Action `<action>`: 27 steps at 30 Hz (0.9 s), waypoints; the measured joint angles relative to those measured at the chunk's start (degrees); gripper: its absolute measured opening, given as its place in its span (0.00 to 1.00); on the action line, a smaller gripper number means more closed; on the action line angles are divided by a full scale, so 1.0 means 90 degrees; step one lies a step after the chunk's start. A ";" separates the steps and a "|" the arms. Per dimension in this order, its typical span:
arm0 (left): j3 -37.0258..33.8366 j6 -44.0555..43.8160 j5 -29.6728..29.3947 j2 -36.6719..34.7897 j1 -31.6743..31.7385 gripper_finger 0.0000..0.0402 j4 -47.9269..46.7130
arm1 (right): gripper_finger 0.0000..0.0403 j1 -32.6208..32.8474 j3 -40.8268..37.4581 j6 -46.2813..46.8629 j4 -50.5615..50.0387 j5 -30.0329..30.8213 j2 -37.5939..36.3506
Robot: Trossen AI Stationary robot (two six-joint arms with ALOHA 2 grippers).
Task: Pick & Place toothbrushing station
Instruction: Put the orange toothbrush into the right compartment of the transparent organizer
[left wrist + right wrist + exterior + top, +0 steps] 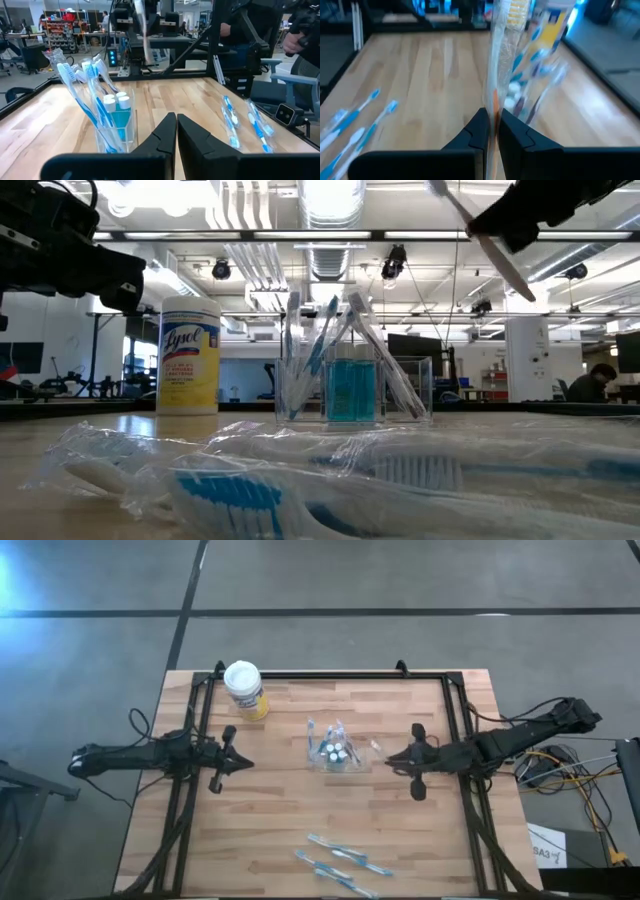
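**Wrapped brush held beside the clear holder**

While the right tool hovers just to the right of the clear holder at the middle of the bench, it is clenched on a wrapped toothbrush, pinched low on the handle so the bristle head points away from the wrist. Seen from bench height, that brush hangs tilted above and beside the holder, apart from it. Its long axis runs roughly toward the holder, so I judge the coming move depends on carrying the brush leftward over the holder's open top and bringing it nearer upright before lowering.

Inside the holder stand several blue-and-white toothbrushes leaning against its walls, with small white-capped tubes among them, so free room at the opening looks tight.

Across the bench, the left tool waits on the holder's left with its jaws clenched on nothing. More wrapped toothbrushes lie flat near the front edge, closer to the right arm's side than the left, their long axes slanting across the boards. A yellow canister stands at the back left, well apart from the work.
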 joint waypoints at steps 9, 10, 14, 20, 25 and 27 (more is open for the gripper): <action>0.0000 -0.0121 -0.0002 0.0000 0.0002 0.04 0.0068 | 0.06 -0.0007 -0.0824 -0.0935 0.0962 -0.0163 -0.1694; 0.0000 -0.0122 -0.0007 0.0000 0.0001 0.04 0.0074 | 0.06 -0.0007 -0.0982 -0.0976 0.1144 -0.0285 -0.1913; 0.0000 -0.0110 -0.0092 -0.0002 0.0002 0.04 0.0089 | 0.06 -0.0006 -0.1608 -0.1160 0.1673 -0.0591 -0.2756; 0.0000 -0.0178 -0.0119 -0.0005 0.0005 0.04 0.0234 | 0.06 -0.0007 -0.2233 -0.1285 0.1817 -0.0623 -0.4050; 0.0000 -0.0197 -0.0119 -0.0005 0.0005 0.04 0.0287 | 0.06 -0.0007 -0.2544 -0.1593 0.1802 -0.0774 -0.4978; 0.0000 -0.0197 -0.0119 -0.0005 0.0005 0.04 0.0285 | 0.06 -0.0006 -0.2638 -0.1683 0.1762 -0.0800 -0.5274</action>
